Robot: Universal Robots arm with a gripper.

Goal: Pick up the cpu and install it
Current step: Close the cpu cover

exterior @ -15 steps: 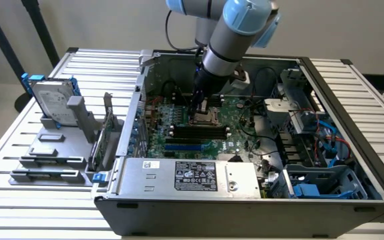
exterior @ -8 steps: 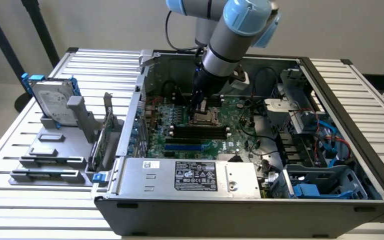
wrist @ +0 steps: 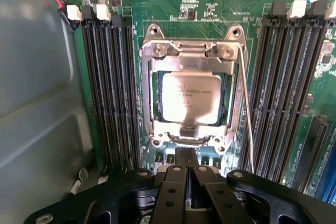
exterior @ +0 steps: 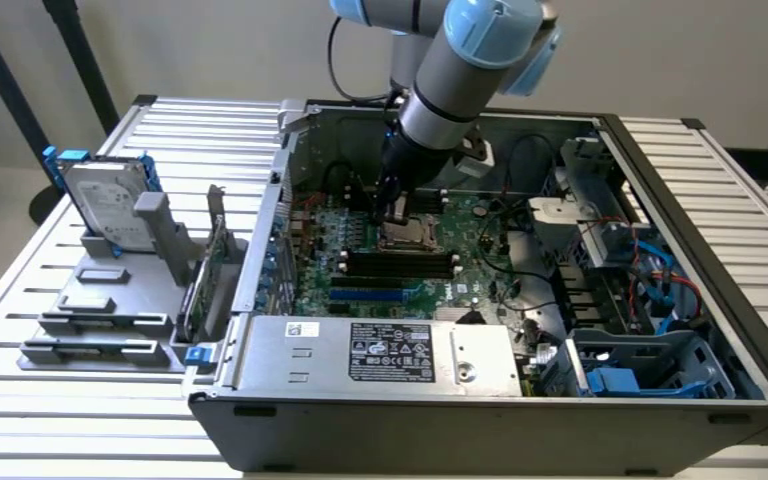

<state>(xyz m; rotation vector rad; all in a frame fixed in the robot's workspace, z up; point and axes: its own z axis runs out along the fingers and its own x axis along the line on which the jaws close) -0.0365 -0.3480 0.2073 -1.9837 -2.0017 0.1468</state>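
My gripper (wrist: 187, 156) is pinched shut on nothing, its tips poised just beside one edge of the socket frame (wrist: 188, 50), where the cpu (wrist: 191, 98) lies flat between the memory slots (wrist: 113, 93).

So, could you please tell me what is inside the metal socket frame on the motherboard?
The cpu lies inside the socket frame, its silver top with printed text showing through the opening. Whatever lies beneath the chip cannot be seen, because the chip covers it.
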